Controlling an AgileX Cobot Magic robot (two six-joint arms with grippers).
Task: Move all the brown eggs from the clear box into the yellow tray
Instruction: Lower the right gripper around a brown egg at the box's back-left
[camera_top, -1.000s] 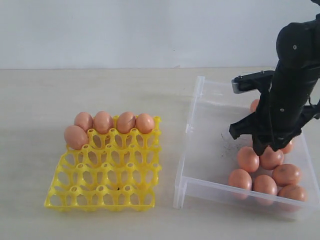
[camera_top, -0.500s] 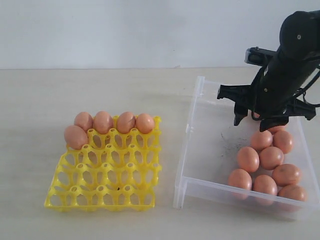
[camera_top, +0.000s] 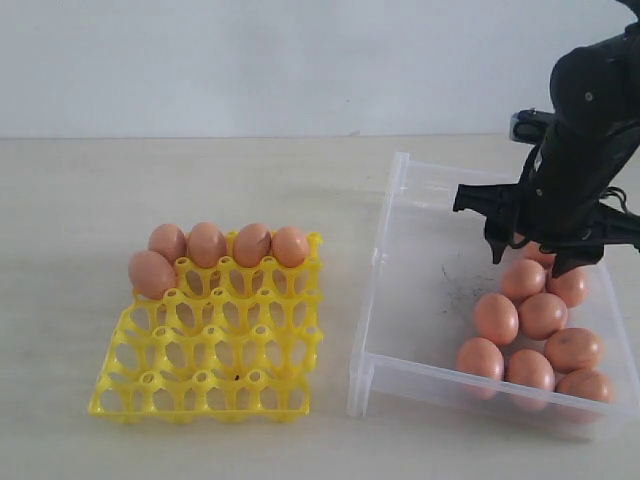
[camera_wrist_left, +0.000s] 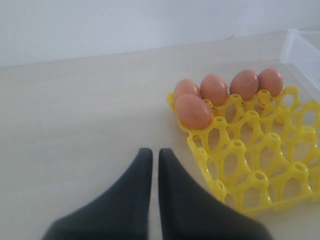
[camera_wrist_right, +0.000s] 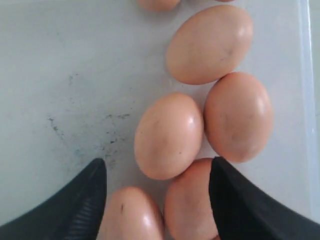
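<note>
Several brown eggs (camera_top: 497, 318) lie clustered at the right side of the clear box (camera_top: 372, 300). Several more brown eggs (camera_top: 207, 243) sit along the back row and left edge of the yellow tray (camera_top: 215, 350). My right gripper (camera_top: 530, 262) hangs open over the far eggs in the box. In the right wrist view its fingers (camera_wrist_right: 95, 175) straddle the eggs (camera_wrist_right: 169, 136) below, holding nothing. My left gripper (camera_wrist_left: 151, 152) is shut and empty over bare table, beside the tray (camera_wrist_left: 250, 165); the exterior view does not show it.
The tray's front three rows of cups (camera_top: 230, 340) stand empty apart from one egg at the left. The left half of the box floor (camera_top: 430, 290) is bare with dark scuff marks. A pale wall runs behind the table.
My right gripper has lifted off the front eggs and shifted toward the back of the box, its jaws spreading wider. The eggs and tray have not moved.
</note>
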